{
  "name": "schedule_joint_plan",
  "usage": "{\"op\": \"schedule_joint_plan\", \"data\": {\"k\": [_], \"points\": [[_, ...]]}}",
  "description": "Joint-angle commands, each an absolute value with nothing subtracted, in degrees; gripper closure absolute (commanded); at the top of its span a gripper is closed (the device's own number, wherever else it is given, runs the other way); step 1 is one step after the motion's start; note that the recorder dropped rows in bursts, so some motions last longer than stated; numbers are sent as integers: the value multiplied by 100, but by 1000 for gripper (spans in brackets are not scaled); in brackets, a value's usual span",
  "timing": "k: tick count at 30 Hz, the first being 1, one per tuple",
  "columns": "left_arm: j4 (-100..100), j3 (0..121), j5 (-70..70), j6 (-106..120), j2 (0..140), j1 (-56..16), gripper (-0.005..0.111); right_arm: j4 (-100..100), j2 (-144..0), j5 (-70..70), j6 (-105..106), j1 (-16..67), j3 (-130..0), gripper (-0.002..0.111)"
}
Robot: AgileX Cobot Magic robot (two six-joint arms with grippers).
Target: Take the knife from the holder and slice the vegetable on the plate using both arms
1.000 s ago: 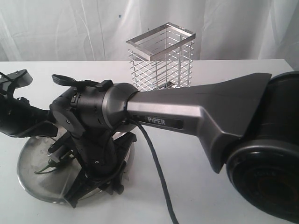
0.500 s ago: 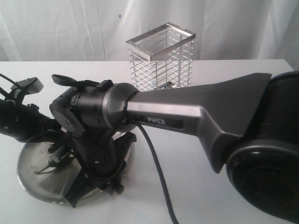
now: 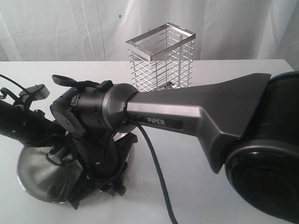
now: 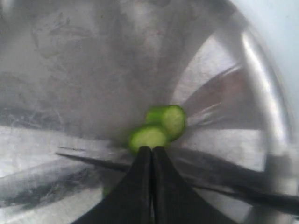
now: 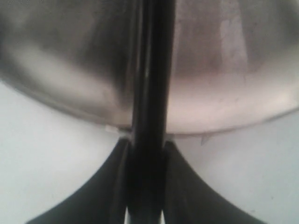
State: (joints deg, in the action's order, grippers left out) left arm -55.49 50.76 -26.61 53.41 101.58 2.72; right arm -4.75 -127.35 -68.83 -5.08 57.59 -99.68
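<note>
The green chili (image 4: pixel 163 127) lies on the steel plate (image 4: pixel 70 70) with two round cut faces showing. My left gripper (image 4: pixel 152 148) is shut, its tips against the nearer cut piece, and a bit of green shows under the fingers. The knife's dark blade (image 4: pixel 243 191) crosses the plate close by. My right gripper (image 5: pixel 146 154) is shut on the black knife (image 5: pixel 152 84), which reaches over the plate rim (image 5: pixel 224 116). In the exterior view both arms crowd over the plate (image 3: pixel 28 179), hiding the chili and the knife. The wire holder (image 3: pixel 161 58) stands at the back without the knife.
The right arm with its PIPER lettering (image 3: pixel 159 120) stretches from the right across the white table, and a black cable (image 3: pixel 156 177) hangs from it. A white curtain closes off the back.
The left arm has slid right and down over the plate. The chili that showed on the plate earlier is now hidden behind it. The right arm has barely moved.
</note>
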Motion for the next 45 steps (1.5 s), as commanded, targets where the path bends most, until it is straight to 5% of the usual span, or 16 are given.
{"op": "schedule_joint_plan", "data": {"k": [1, 15, 34, 41, 45], "points": [[-5210, 5063, -2294, 5232, 10930, 112, 107, -458, -12677, -6751, -470, 5712, -9990, 108], [-5131, 5215, -2253, 4854, 9313, 135, 107, -601, -12629, -6805, -433, 5712, -9990, 108], [-5052, 5194, -2605, 4449, 8939, 135, 106, -902, -12458, -6224, -422, 5350, -9990, 108], [-5188, 5194, -2630, 4449, 8929, 135, 86, -242, -12597, -5598, -56, 4998, -10003, 108], [-5186, 5194, -2680, 4449, 8929, 135, 84, 246, -12709, -5407, 198, 4947, -10084, 108]]}}
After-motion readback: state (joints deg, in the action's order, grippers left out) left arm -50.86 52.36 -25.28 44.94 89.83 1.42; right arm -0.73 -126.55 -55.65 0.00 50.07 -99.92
